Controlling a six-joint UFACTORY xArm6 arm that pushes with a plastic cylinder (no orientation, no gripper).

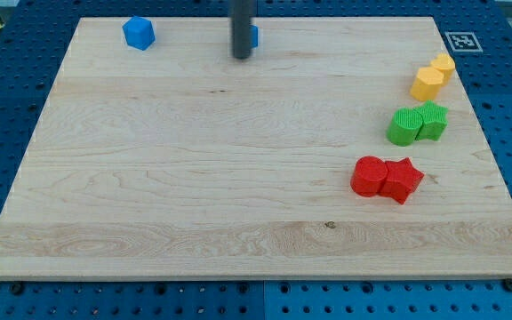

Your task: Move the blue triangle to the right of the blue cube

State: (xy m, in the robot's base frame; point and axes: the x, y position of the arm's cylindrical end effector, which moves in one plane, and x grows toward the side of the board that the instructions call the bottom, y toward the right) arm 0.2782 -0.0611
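— Where's the rod just now?

— Near the view's top of the counter. My tip, as the rig has it, rests on the wood, and just to its right a sliver of blue pokes out from behind the rod. I take that to be the blue triangle, touching the rod or just beside it; I cannot tell which.

— And the blue cube?

— The blue cube sits well to the tip's left, in the same top strip. So the triangle already lies to the cube's right, though well apart from it.

— Why is the rod there, then?

— My guess is that it stands on the triangle's near side because the block is to go to the right of the cube.

— Which way does the triangle point?

— Can't say. The rod hides most of it, so neither its point nor its long axis shows.

— Is there a pincer, open or closed?

— None here; the arm ends in a plain rod, so there is nothing to hold apart or together.

— The rest?

— Far right of the tip and lower, in touching pairs: the yellow blocks, the green blocks, the red blocks. None lies near the tip.
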